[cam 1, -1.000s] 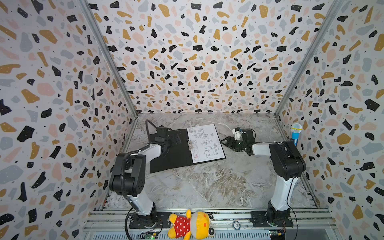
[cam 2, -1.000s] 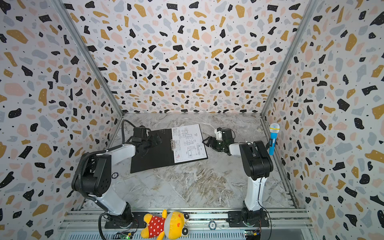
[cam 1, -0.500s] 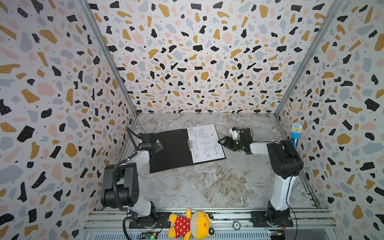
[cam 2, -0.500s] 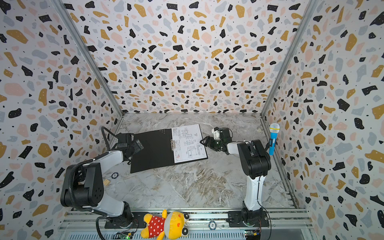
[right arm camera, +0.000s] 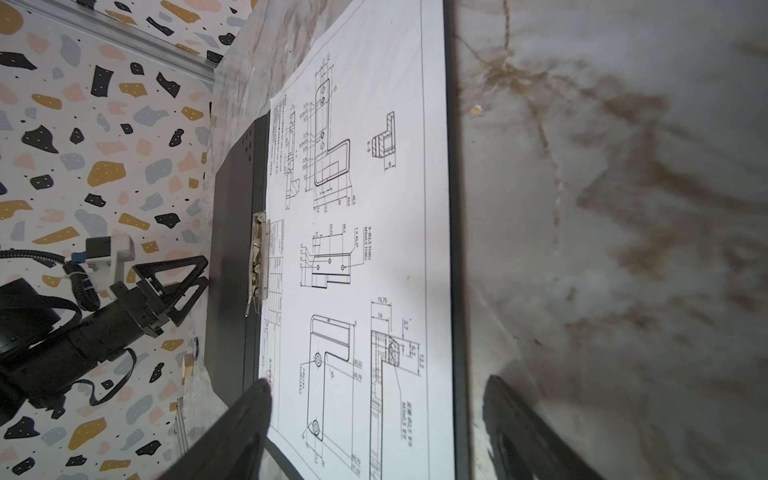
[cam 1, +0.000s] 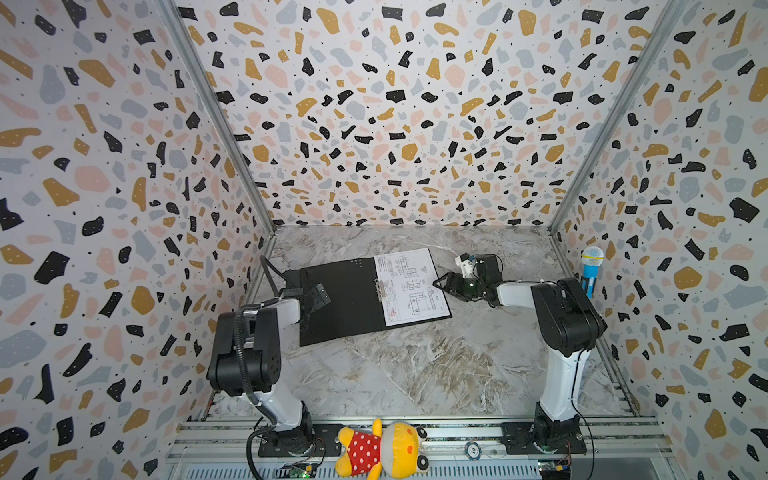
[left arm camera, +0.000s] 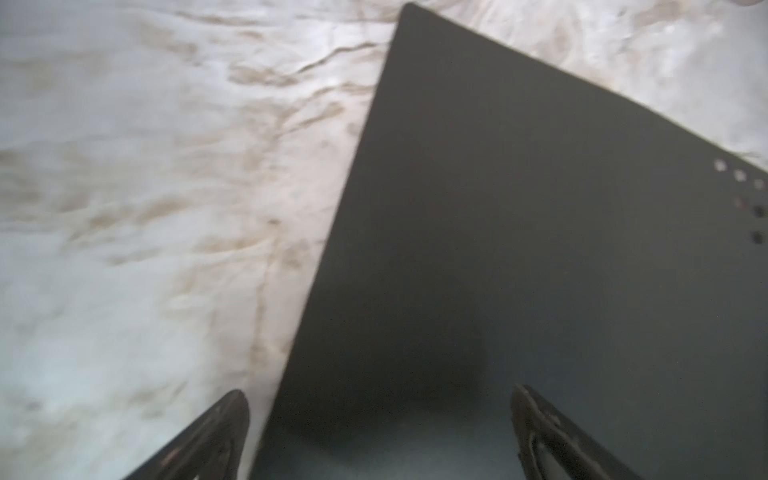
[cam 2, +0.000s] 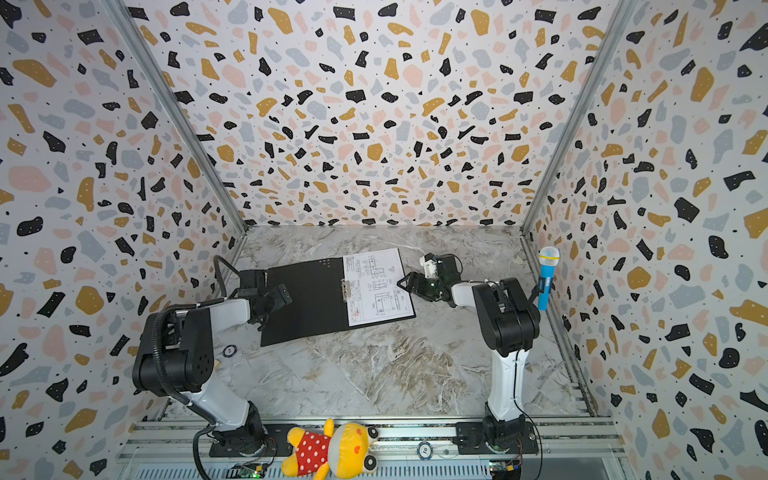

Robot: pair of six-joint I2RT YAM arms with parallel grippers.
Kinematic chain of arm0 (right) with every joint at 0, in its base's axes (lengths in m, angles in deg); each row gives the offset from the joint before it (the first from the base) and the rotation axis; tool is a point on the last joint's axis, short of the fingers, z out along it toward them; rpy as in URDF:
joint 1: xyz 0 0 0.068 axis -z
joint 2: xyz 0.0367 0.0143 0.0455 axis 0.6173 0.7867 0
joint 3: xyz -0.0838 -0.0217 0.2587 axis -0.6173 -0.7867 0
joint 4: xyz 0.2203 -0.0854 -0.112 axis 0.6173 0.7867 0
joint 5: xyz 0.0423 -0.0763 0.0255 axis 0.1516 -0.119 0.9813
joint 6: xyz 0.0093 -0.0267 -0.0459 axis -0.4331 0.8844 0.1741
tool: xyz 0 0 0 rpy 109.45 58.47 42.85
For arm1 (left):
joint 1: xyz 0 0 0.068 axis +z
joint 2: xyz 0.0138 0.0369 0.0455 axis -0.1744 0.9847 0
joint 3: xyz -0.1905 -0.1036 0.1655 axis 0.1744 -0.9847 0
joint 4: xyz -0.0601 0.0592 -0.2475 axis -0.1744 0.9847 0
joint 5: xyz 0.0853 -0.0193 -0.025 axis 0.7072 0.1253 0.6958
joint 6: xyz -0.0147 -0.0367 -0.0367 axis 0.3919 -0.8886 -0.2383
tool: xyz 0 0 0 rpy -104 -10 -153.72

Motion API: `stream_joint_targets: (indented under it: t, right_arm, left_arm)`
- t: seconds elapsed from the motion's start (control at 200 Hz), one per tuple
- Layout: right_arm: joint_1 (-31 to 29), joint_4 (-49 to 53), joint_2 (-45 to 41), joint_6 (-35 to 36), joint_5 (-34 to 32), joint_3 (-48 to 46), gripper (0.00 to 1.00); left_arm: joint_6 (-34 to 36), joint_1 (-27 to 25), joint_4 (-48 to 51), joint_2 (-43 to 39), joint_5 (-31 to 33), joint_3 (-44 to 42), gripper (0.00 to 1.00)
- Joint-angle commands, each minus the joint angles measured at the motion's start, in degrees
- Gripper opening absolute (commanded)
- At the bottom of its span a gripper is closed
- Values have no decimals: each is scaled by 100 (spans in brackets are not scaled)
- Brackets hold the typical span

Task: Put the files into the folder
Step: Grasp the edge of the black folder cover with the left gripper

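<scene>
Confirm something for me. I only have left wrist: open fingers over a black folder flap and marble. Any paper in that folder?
Observer: Yes. A sheet of line drawings lies flat on the other half of the folder, beside the metal spine clip. I cannot tell whether a second sheet is underneath.
Operator: Anything working on that side?
Observer: The right gripper is at the sheet's outer long edge, pointing at it. Its jaws are open and hold nothing.
</scene>
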Motion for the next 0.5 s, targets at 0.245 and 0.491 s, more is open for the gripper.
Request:
stream_joint_targets:
  t: [0.245, 0.491]
  right_arm:
    - [38, 350, -84, 163, 91, -289, 80]
    - [348, 171, -651, 98, 30, -980, 80]
  left_arm:
    - [2, -335, -108, 382, -1427, 2, 100]
    - [-92, -1050, -181, 645, -1576, 441, 100]
